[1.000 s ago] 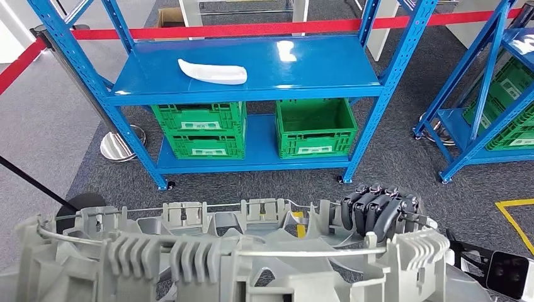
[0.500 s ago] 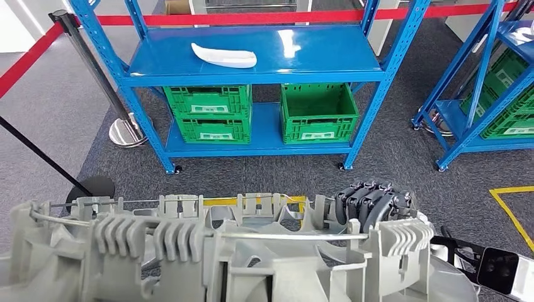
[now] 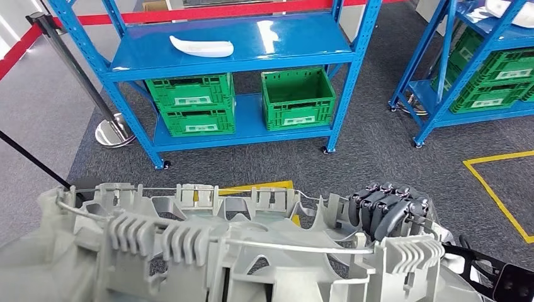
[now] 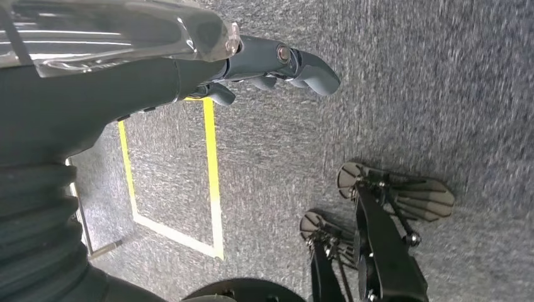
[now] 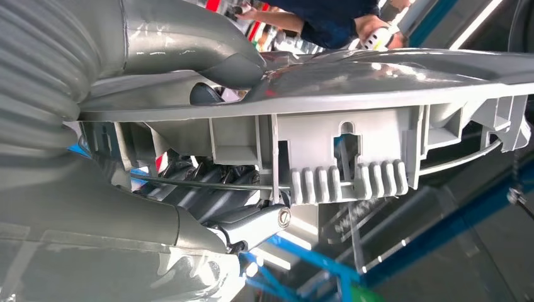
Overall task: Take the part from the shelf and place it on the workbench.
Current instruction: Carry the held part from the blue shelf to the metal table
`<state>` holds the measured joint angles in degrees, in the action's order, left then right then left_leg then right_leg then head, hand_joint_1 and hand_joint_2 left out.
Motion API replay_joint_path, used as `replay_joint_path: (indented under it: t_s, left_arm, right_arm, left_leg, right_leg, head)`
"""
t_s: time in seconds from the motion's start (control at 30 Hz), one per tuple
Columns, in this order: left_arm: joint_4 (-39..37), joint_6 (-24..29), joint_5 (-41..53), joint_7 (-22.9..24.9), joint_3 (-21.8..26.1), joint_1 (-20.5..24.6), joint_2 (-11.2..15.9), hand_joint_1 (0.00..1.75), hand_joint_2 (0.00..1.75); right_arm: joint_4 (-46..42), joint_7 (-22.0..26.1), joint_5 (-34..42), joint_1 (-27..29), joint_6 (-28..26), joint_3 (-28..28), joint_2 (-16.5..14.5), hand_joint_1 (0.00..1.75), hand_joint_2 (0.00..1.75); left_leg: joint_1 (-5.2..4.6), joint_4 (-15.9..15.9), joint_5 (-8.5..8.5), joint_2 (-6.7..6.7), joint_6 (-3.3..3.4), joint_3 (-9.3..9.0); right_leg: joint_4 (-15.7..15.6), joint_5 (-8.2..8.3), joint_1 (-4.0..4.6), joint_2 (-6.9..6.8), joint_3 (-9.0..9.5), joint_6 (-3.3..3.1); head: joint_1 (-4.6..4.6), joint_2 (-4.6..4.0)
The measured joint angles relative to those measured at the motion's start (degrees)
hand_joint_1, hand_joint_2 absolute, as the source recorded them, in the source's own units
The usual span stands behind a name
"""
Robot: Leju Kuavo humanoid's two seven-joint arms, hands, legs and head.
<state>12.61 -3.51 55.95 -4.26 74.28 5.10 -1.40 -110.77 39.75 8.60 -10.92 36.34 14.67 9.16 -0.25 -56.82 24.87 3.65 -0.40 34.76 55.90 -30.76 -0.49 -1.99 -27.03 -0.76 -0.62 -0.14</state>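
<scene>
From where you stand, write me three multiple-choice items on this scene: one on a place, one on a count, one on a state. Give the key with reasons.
1. Where does the white curved piece lie?
A. on the blue shelf's top board
B. inside a green crate
C. on the carpet

2. How many green crates stand on the lower board of the nearest blue shelf?
A. one
B. three
C. five

3. What is the right hand doing?
A. hanging with nothing in it
B. gripping the large grey part
C. resting on a crate

Key:
1 A, it rests on the top board, left of the middle.
2 B, two stacked on the left, one open on the right.
3 B, the dark fingers curl over the part's edge in the head view, and the right wrist view shows them under its ribbed rim.
</scene>
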Motion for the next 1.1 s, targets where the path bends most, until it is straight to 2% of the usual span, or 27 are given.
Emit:
replay_joint_path:
  t_s: [0.03, 0.1, 0.13, 0.17, 0.2, 0.23, 0.27, 0.33, 0.37, 0.4, 0.47, 0.5, 0.53, 0.57, 0.63, 0.67, 0.7, 0.73, 0.77, 0.8, 0.83, 0.87, 0.9, 0.97, 1.0, 1.03, 1.1]
  left_arm:
    - [-0.01, 0.04, -0.13, 0.34, 0.11, 0.0, -0.08, 0.0, 1.75]
    - [-0.05, 0.08, -0.24, 0.9, 0.38, 0.0, -0.36, 0.0, 1.75]
    - [-0.08, 0.08, -0.21, 1.07, 0.49, 0.0, -0.53, 0.0, 1.75]
    - [-0.1, 0.08, -0.17, 1.2, 0.56, 0.0, -0.74, 0.0, 1.75]
    - [-0.13, 0.08, -0.11, 1.29, 0.59, 0.01, -0.94, 0.0, 1.75]
    - [-0.15, 0.08, -0.07, 1.35, 0.6, 0.01, -1.12, 0.0, 1.75]
    - [-0.16, 0.08, -0.05, 1.38, 0.61, 0.02, -1.27, 0.0, 1.75]
    - [-0.17, 0.11, -0.04, 1.4, 0.62, 0.08, -1.38, 0.0, 1.75]
    - [-0.18, 0.16, -0.04, 1.4, 0.64, 0.08, -1.39, 0.0, 1.75]
    - [-0.19, 0.21, -0.04, 1.41, 0.65, 0.09, -1.39, 0.0, 1.75]
    - [-0.23, 0.23, 0.27, 1.77, 0.65, 0.12, -1.52, 0.0, 1.75]
    - [-0.27, 0.17, 0.59, 2.21, 0.64, 0.17, -1.61, 0.0, 1.75]
    - [-0.32, 0.1, 1.0, 2.8, 0.62, 0.2, -1.73, 0.0, 1.75]
    - [-0.4, 0.04, 1.35, 3.41, 0.61, 0.21, -1.93, 0.0, 1.75]
    - [-0.5, 0.03, 1.69, 4.21, 0.6, 0.17, -2.2, 0.0, 1.75]
    - [-0.54, 0.04, 1.72, 4.4, 0.61, 0.15, -2.38, 0.0, 1.75]
    - [-0.57, 0.06, 1.68, 4.49, 0.61, 0.14, -2.52, 0.0, 1.75]
    - [-0.62, 0.07, 1.61, 4.53, 0.62, 0.14, -2.73, 0.0, 1.75]
    - [-0.66, 0.08, 1.44, 4.5, 0.62, 0.15, -2.93, 0.0, 1.75]
    - [-0.68, 0.11, 1.16, 4.37, 0.63, 0.17, -3.1, 0.0, 1.75]
    - [-0.7, 0.2, 0.83, 4.15, 0.67, 0.2, -3.22, 0.0, 1.75]
    - [-0.7, 0.3, 0.41, 3.86, 0.72, 0.23, -3.3, 0.0, 1.75]
    - [-0.69, 0.38, 0.04, 3.57, 0.79, 0.26, -3.35, 0.0, 1.75]
    - [-0.69, 0.5, -0.51, 3.11, 0.91, 0.31, -3.47, 0.0, 1.75]
    - [-0.69, 0.66, -0.64, 2.99, 0.98, 0.36, -3.48, 0.0, 1.75]
    - [-0.69, 0.88, -0.76, 2.92, 1.09, 0.41, -3.45, 0.0, 1.75]
    - [-0.69, 1.2, -0.84, 2.87, 1.35, 0.44, -3.13, 0.0, 1.75]
  right_arm:
    - [-0.14, 0.01, 0.17, 0.06, 0.34, -0.62, 0.09, 1.75, 1.75]
    - [-0.23, 0.01, 0.31, -0.11, 1.12, -1.76, 0.2, 1.75, 1.75]
    - [-0.26, 0.01, 0.21, -0.19, 1.39, -2.21, 0.17, 1.75, 1.75]
    - [-0.26, 0.01, 0.05, -0.24, 1.52, -2.58, 0.14, 1.75, 1.75]
    - [-0.27, 0.01, -0.12, -0.25, 1.56, -2.92, 0.1, 1.75, 1.75]
    - [-0.27, 0.01, -0.26, -0.26, 1.56, -3.21, 0.09, 1.75, 1.75]
    - [-0.28, 0.01, -0.34, -0.28, 1.56, -3.46, 0.08, 1.75, 1.75]
    - [-0.41, 0.01, -0.38, -0.42, 1.56, -3.9, 0.02, 1.75, 1.75]
    - [-0.49, 0.01, -0.39, -0.54, 1.56, -4.04, -0.03, 1.75, 1.75]
    - [-0.55, 0.01, -0.4, -0.64, 1.56, -4.16, -0.08, 1.75, 1.75]
    - [-0.59, -0.03, -0.8, -0.8, 1.55, -4.28, -0.08, 1.75, 1.75]
    - [-0.61, -0.27, -1.09, -0.92, 1.42, -4.25, -0.01, 1.75, 1.75]
    - [-0.63, -0.76, -1.29, -1.18, 1.15, -4.1, 0.13, 1.75, 1.75]
    - [-0.65, -1.45, -1.26, -1.45, 0.7, -3.81, 0.35, 1.75, 1.75]
    - [-0.66, -2.81, -0.58, -1.84, -0.34, -3.01, 0.98, 1.75, 1.75]
    - [-0.65, -3.16, -0.13, -1.88, -0.68, -2.65, 1.37, 1.75, 1.75]
    - [-0.63, -3.32, 0.33, -1.96, -0.84, -2.35, 1.77, 1.75, 1.75]
    - [-0.58, -3.38, 0.82, -2.15, -0.81, -2.09, 2.17, 1.75, 1.75]
    - [-0.5, -3.4, 1.32, -2.49, -0.68, -1.82, 2.59, 1.75, 1.75]
    - [-0.38, -3.42, 1.74, -2.97, -0.5, -1.54, 2.96, 1.75, 1.75]
    - [-0.2, -3.44, 2.05, -3.48, -0.27, -1.26, 3.25, 1.75, 1.75]
    - [0.01, -3.46, 2.25, -3.9, -0.07, -1.0, 3.45, 1.75, 1.75]
    - [0.23, -3.48, 2.34, -4.21, 0.07, -0.76, 3.59, 1.75, 1.75]
    - [0.65, -3.44, 2.38, -4.63, 0.17, -0.27, 3.75, 1.75, 1.75]
    - [0.85, -3.37, 2.44, -4.94, 0.17, -0.04, 3.81, 1.75, 1.75]
    - [1.06, -3.29, 2.6, -5.35, 0.15, 0.14, 3.84, 1.75, 1.75]
    - [1.47, -3.39, 3.19, -6.11, 0.05, 0.42, 3.8, 1.75, 1.75]
  left_leg:
    - [0.09, -1.46, 1.55, -0.81, -0.37, 0.57]
    - [0.28, -7.66, 6.39, -2.77, -0.91, 2.76]
    - [0.32, -11.45, 8.36, -3.21, -1.02, 4.02]
    - [0.33, -14.2, 9.34, -3.37, -1.03, 4.76]
    - [0.33, -15.02, 9.18, -3.45, -0.93, 4.55]
    - [0.32, -13.48, 8.04, -3.59, -0.75, 3.18]
    - [0.29, -9.93, 6.36, -4.05, -0.45, 0.79]
    - [0.23, -1.66, 4.12, -6.33, 0.48, -4.34]
    - [0.11, 0.94, 3.71, -7.24, 0.85, -5.87]
    - [-0.01, 2.2, 3.76, -7.69, 1.11, -6.53]
    - [-0.05, 2.79, 3.39, -6.7, 1.43, -6.5]
    - [0.09, 3.07, 3.14, -6.08, 1.67, -6.44]
    - [0.25, 3.31, 2.85, -5.39, 1.92, -6.33]
    - [0.4, 3.48, 2.61, -4.67, 2.11, -6.2]
    - [0.36, 3.38, 2.41, -3.3, 2.26, -5.74]
    - [0.36, 3.27, 2.34, -2.66, 2.27, -5.52]
    - [0.39, 3.1, 2.29, -2.05, 2.24, -5.31]
    - [0.43, 2.86, 2.3, -1.48, 2.16, -5.13]
    - [0.5, 2.53, 2.4, -0.94, 2.0, -4.98]
    - [0.48, 2.11, 2.57, -0.44, 1.74, -4.83]
    - [0.37, 1.6, 2.79, 0.0, 1.4, -4.63]
    - [0.23, 1.21, 2.95, 0.38, 1.04, -4.45]
    - [0.08, 0.94, 3.03, 0.73, 0.75, -4.29]
    - [0.11, 0.83, 2.97, 1.43, 0.31, -4.12]
    - [0.23, 0.53, 3.31, 1.24, 0.06, -3.97]
    - [0.38, -0.59, 4.27, 0.48, -0.21, -3.46]
    - [0.59, -6.27, 7.92, -1.97, -0.66, -0.88]
  right_leg:
    - [-0.04, 0.51, -0.12, 0.41, -0.43, -0.43]
    - [-0.02, 1.49, -0.12, 1.22, -1.39, -0.91]
    - [0.02, 1.94, -0.05, 1.65, -1.91, -0.98]
    - [0.05, 2.38, 0.05, 2.12, -2.42, -0.97]
    - [0.08, 2.77, 0.15, 2.61, -2.81, -0.92]
    - [0.09, 3.1, 0.25, 3.1, -3.1, -0.85]
    - [0.1, 3.38, 0.34, 3.56, -3.29, -0.77]
    - [0.11, 3.86, 0.38, 4.38, -3.64, -0.49]
    - [0.13, 4.11, 0.32, 4.76, -3.86, -0.22]
    - [0.14, 4.37, 0.2, 5.18, -4.12, 0.12]
    - [0.31, 4.76, 0.07, 5.92, -4.64, 0.83]
    - [0.98, 4.41, 0.11, 5.73, -5.14, 1.12]
    - [2.62, 3.37, 0.18, 5.14, -6.02, 1.4]
    - [5.55, 1.61, 0.2, 4.3, -7.4, 1.67]
    - [13.41, -2.42, 0.06, 2.97, -10.93, 2.3]
    - [16.48, -3.54, -0.07, 2.73, -12.16, 2.56]
    - [17.6, -3.6, -0.22, 2.56, -12.38, 2.75]
    - [16.42, -2.65, -0.39, 2.33, -11.46, 2.9]
    - [13.03, -0.94, -0.58, 1.89, -9.43, 3.03]
    - [8.68, 0.52, -0.72, 0.79, -6.98, 3.18]
    - [5.02, 1.64, -0.75, -0.08, -5.06, 3.06]
    - [2.61, 2.2, -0.72, -0.69, -3.9, 2.78]
    - [1.7, 2.19, -0.59, -0.98, -3.61, 2.4]
    - [1.86, 2.46, -0.42, 0.03, -4.08, 1.47]
    - [1.86, 2.66, -0.44, 0.44, -4.26, 1.1]
    - [1.84, 2.9, -0.5, 0.86, -4.46, 0.69]
    - [1.81, 3.36, -0.56, 1.67, -4.96, 0.03]
  head:
    - [-0.11, 0.0]
    - [-0.3, 0.01]
    - [-0.31, 0.01]
    - [-0.31, 0.01]
    - [-0.31, 0.01]
    - [-0.31, 0.01]
    - [-0.31, 0.01]
    - [-0.23, 0.0]
    - [-0.26, 0.0]
    - [-0.28, 0.0]
    - [-0.4, 0.0]
    - [-0.32, 0.0]
    - [-0.15, 0.0]
    - [0.0, 0.0]
    - [0.27, 0.0]
    - [0.3, 0.0]
    - [0.35, 0.0]
    - [0.4, 0.01]
    - [0.4, 0.0]
    - [0.4, 0.0]
    - [0.39, 0.0]
    - [0.33, 0.0]
    - [0.28, 0.0]
    - [0.19, 0.0]
    - [0.19, 0.0]
    - [0.16, 0.0]
    - [0.09, -0.01]
